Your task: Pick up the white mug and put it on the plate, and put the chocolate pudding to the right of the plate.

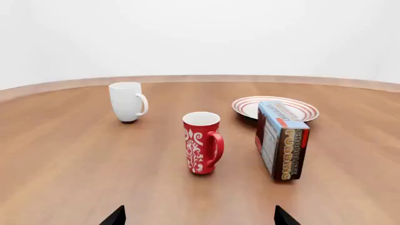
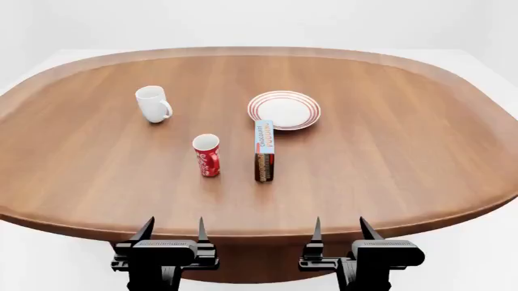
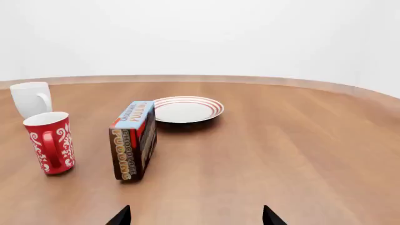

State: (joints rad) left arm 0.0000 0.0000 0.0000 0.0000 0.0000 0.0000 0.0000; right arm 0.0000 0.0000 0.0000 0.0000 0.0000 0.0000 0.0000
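The white mug (image 2: 152, 103) stands upright at the far left of the table, also in the left wrist view (image 1: 127, 101) and the right wrist view (image 3: 32, 98). The plate (image 2: 284, 110), white with red rings, lies empty at the far centre (image 1: 276, 107) (image 3: 185, 109). The chocolate pudding (image 2: 264, 150) box stands on edge just in front of the plate (image 1: 281, 139) (image 3: 133, 139). My left gripper (image 2: 172, 231) (image 1: 198, 216) and right gripper (image 2: 339, 230) (image 3: 196, 216) hang open at the table's near edge, holding nothing, well short of all objects.
A red mug (image 2: 207, 155) with white patterning stands between the white mug and the pudding box (image 1: 203, 142) (image 3: 50, 142). The oval wooden table (image 2: 389, 139) has bare surface on its right half and along the near edge.
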